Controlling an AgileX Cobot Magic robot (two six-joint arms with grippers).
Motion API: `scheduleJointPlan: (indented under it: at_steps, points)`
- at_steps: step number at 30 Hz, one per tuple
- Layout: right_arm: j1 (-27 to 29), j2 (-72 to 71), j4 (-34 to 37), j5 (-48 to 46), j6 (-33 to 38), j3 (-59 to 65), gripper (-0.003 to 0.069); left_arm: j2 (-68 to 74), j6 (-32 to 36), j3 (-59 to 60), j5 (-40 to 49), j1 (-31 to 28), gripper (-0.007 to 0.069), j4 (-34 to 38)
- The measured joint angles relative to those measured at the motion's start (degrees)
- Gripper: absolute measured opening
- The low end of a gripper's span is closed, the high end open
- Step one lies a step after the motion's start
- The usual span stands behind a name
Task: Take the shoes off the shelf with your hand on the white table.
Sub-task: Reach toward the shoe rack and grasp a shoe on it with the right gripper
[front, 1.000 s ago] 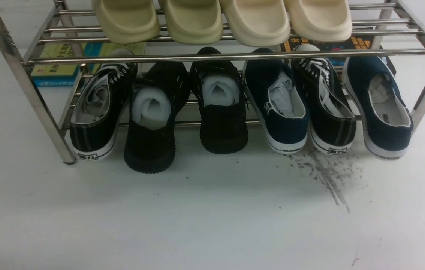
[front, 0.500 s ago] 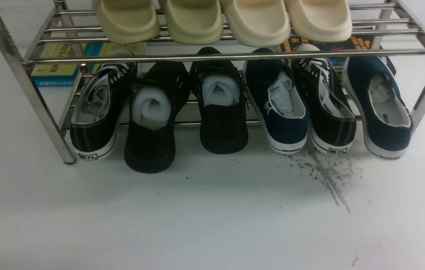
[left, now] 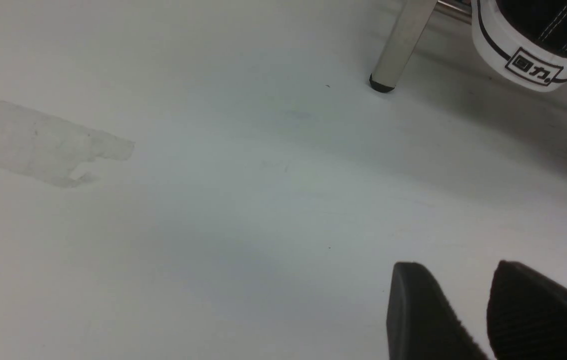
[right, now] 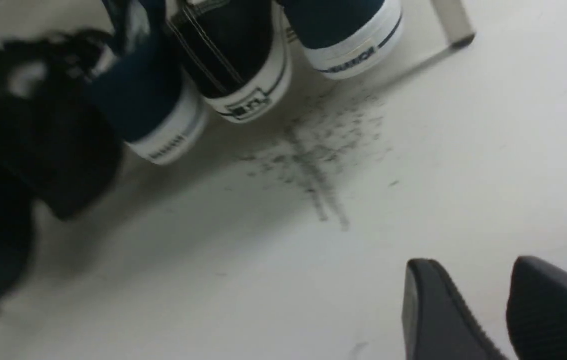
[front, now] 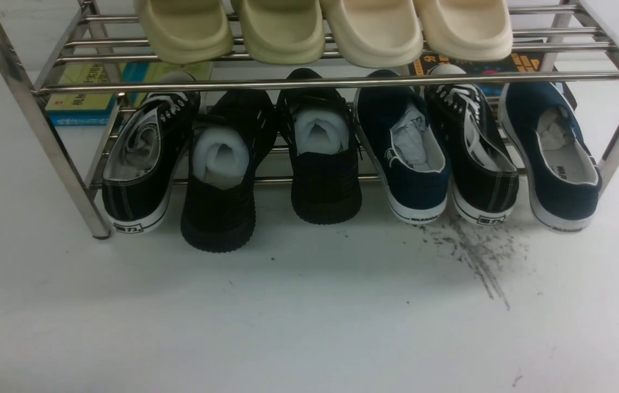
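Navy slip-ons: two, on the lower tier of the shelf (front: 337, 83); the end one (front: 569, 180) is beside the right leg, the inner one (front: 418, 185) nearer the middle. Both heels point outward, past the front edge; crumpled paper fills the openings.
Between the pair: a black lace-up sneaker (front: 487, 183), close against the inner slip-on.
Toward the left end: two all-black shoes with white foam rolls (front: 219, 150), then another black lace-up (front: 132, 196) by the left leg.
Upper tier: pale clogs (front: 372, 33) along the front edge, above the row.
White table (front: 287, 311): carries the shelf; black scuffs (front: 478, 251) mark it in front of the slip-ons.
Step in hand: the start, by my judgement, with both slip-ons on the shelf and the reach toward them to be made.
Next move: likely bring the right gripper (right: 476, 262) up to a navy heel, line its fingers across the shoe, close, then draw it out over the front edge. The inner shoe calls for more care, as the neighbouring sneaker could be dragged along.
Right claw: fingers apart, nothing between them.
Right arm's pose: gripper over the table, well short of the heels; its height I cannot tell.
Left claw: the left gripper (left: 458, 265) has its fingers apart too, holding nothing, over the table out from the left leg.
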State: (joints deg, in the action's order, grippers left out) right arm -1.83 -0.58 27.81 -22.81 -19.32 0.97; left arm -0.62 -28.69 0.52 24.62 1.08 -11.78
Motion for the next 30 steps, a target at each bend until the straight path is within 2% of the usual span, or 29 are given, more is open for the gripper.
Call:
scheduleJointPlan:
  at_steps: [2, 5, 13, 18, 22, 24, 27, 28, 30]
  points:
    - [0.0, 0.0, 6.5, -0.2, -2.4, 0.2, 0.0241, 0.0, 0.0, 0.0, 0.0, 0.0, 0.0242, 0.0]
    - [0.0, 0.0, 10.1, -0.3, -3.2, 0.3, 0.0241, 0.0, 0.0, 0.0, 0.0, 0.0, 0.0242, 0.0]
    - [0.0, 0.0, 10.4, -0.1, -3.2, 0.4, 0.0239, 0.0, 0.0, 0.0, 0.0, 0.0, 0.0242, 0.0]
    - [0.0, 0.0, 9.9, 1.0, 3.4, -3.8, 0.0185, 0.0, 0.0, 0.0, 0.0, 0.0, 0.0242, 0.0]
    - [0.0, 3.2, 6.4, 3.0, 14.9, -15.4, 0.0046, 0.0, 0.0, 0.0, 0.0, 0.0, 0.0242, 0.0]
    - [0.0, 6.4, 4.2, 2.6, 18.1, -19.4, 0.0002, 0.0, 0.0, 0.0, 0.0, 0.0, 0.0242, 0.0]
    - [0.0, 15.5, -1.6, -2.7, 21.1, -26.8, -0.0006, 0.0, 0.0, 0.0, 0.0, 0.0, 0.0242, 0.0]
    - [0.0, 15.5, -1.6, -2.7, 21.1, -26.8, -0.0006, 0.0, 0.0, 0.0, 0.0, 0.0, 0.0242, 0.0]
    - [0.0, 24.2, -5.9, -10.1, 21.4, -32.0, -0.0001, 0.0, 0.0, 0.0, 0.0, 0.0, 0.0242, 0.0]
